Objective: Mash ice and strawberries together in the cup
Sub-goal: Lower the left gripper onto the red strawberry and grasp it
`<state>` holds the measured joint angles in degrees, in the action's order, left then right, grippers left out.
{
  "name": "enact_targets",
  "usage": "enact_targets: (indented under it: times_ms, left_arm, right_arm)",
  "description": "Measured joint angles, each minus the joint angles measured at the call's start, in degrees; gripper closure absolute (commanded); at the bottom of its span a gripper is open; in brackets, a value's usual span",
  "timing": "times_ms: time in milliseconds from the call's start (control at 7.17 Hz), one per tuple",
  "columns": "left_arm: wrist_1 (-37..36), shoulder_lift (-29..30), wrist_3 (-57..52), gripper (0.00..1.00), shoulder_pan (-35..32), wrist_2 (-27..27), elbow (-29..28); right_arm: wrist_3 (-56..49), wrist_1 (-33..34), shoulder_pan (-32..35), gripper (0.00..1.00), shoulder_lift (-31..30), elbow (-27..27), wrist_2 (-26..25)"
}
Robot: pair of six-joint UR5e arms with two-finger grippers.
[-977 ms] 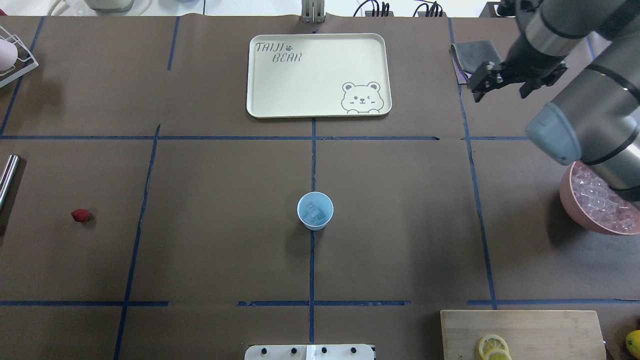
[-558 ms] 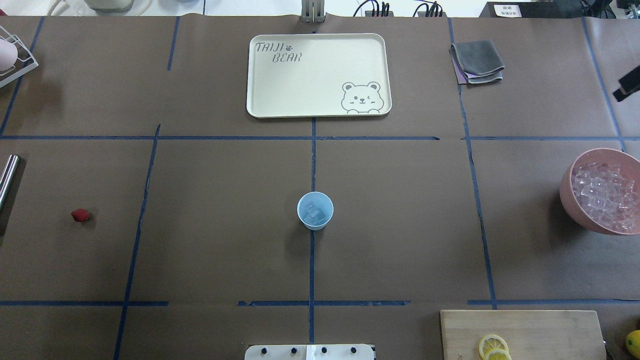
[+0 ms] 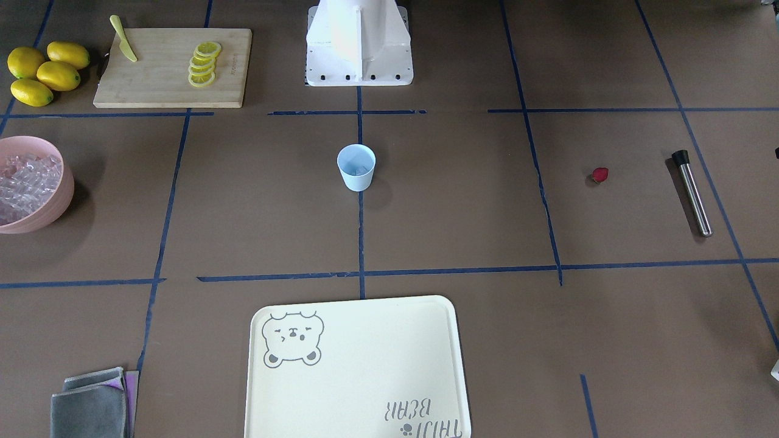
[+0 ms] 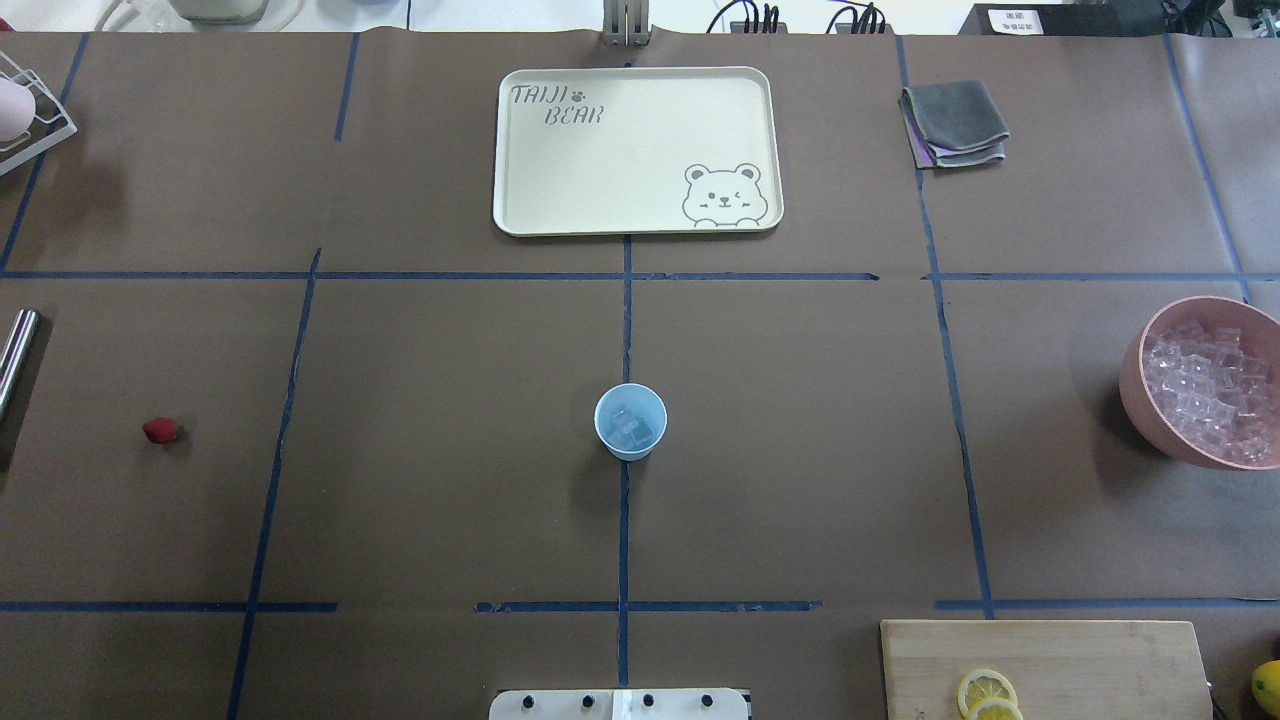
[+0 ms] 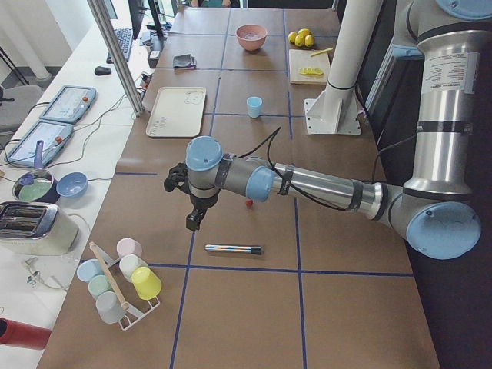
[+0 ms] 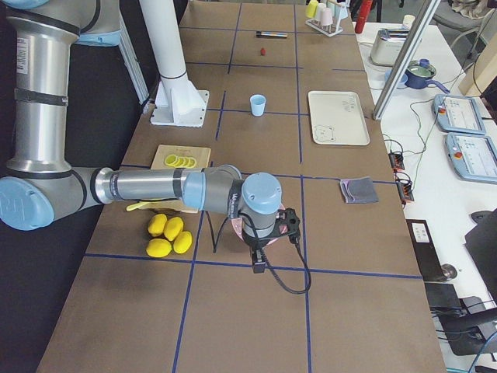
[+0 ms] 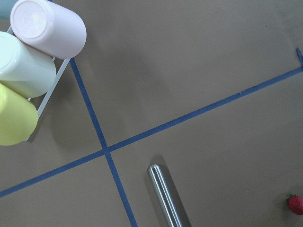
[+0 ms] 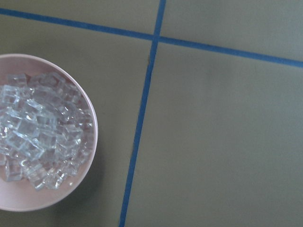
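The pale blue cup stands upright at the table's middle with a few ice cubes inside. More ice fills the pink bowl at the right edge. The strawberry lies alone on the table at the left, and it also shows in the left wrist view's corner. My left gripper hangs above the table near a steel rod; it is open. My right gripper hovers by the bowl; it is open too.
A cream bear tray lies at the back centre and a folded grey cloth at the back right. A cutting board carries lemon slices and a yellow knife, with lemons beside it. A rack of cups stands at the far left.
My right arm has pulled away to the right and left the overhead view, so the pink bowl and grey cloth now show whole. The cup and strawberry have not moved.
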<state>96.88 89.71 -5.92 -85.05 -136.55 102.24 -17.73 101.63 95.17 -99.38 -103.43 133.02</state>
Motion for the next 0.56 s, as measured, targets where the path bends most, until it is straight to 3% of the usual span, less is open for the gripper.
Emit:
enact_targets:
  times_ms: [279,558]
  left_arm:
    - [0.01,-0.28,2.41,0.0,3.39,-3.26,1.02]
    - [6.1,-2.02,13.22,0.0,9.33,-3.11,1.12]
  right_arm:
    - [0.39,-0.02,0.66,0.01,-1.78,-0.09,-0.03]
    - [0.76,-0.05,0.71,0.0,-1.81,-0.16,-0.07]
